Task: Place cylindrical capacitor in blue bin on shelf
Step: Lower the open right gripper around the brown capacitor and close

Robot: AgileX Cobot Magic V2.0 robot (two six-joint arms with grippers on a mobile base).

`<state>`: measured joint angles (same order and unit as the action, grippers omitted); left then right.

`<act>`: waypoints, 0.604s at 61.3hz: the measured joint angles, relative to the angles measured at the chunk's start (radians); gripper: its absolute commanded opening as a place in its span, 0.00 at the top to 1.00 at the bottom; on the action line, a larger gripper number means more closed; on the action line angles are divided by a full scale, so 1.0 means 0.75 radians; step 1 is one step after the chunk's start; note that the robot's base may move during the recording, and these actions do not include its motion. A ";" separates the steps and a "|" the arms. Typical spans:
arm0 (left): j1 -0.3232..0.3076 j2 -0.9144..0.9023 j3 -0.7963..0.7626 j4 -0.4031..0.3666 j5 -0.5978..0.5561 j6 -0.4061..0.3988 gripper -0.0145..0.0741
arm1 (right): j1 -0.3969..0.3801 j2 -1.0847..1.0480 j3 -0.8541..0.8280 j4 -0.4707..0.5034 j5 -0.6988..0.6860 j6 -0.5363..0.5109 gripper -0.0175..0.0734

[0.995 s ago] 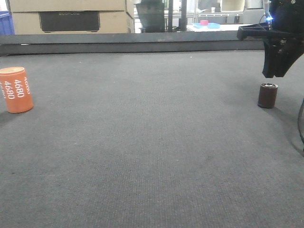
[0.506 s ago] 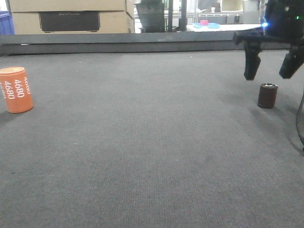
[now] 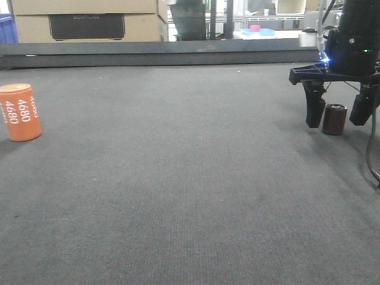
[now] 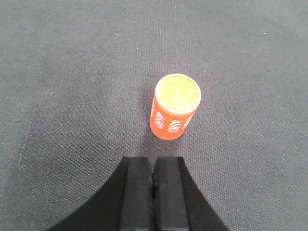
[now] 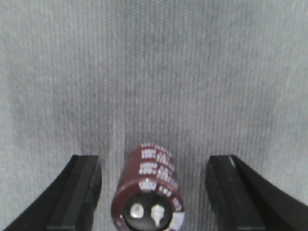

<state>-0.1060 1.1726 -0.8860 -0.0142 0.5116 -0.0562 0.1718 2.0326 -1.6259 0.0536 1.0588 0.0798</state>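
Your right gripper (image 3: 336, 119) wide, straddling upright cylindrical capacitor (image 3: 334, 120), no contact. Left gripper (image 4: 153, 166) pinched closed, empty; orange cylinder (image 4: 174, 108) just ahead.

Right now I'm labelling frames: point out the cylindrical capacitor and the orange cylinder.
cylindrical capacitor (image 3: 334, 120), front view, side wall.
orange cylinder (image 4: 177, 93), left wrist view, top face.

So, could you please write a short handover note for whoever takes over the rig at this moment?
Right gripper: open, a finger on each side of the upright cylindrical capacitor on the grey mat, no contact visible.
Left gripper: shut, empty, the orange 4680 cylinder standing just ahead of it.
Done: approach only. Left: close, lift, carry to the blue bin on the shelf, neither clearly in view.
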 measured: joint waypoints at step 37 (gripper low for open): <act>0.000 0.000 -0.003 0.000 0.004 0.000 0.96 | 0.000 0.012 0.000 0.000 0.011 -0.002 0.99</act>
<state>-0.1060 1.1726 -0.8881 -0.0142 0.5150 -0.0562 0.1718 2.0413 -1.6259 0.0536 1.0673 0.0781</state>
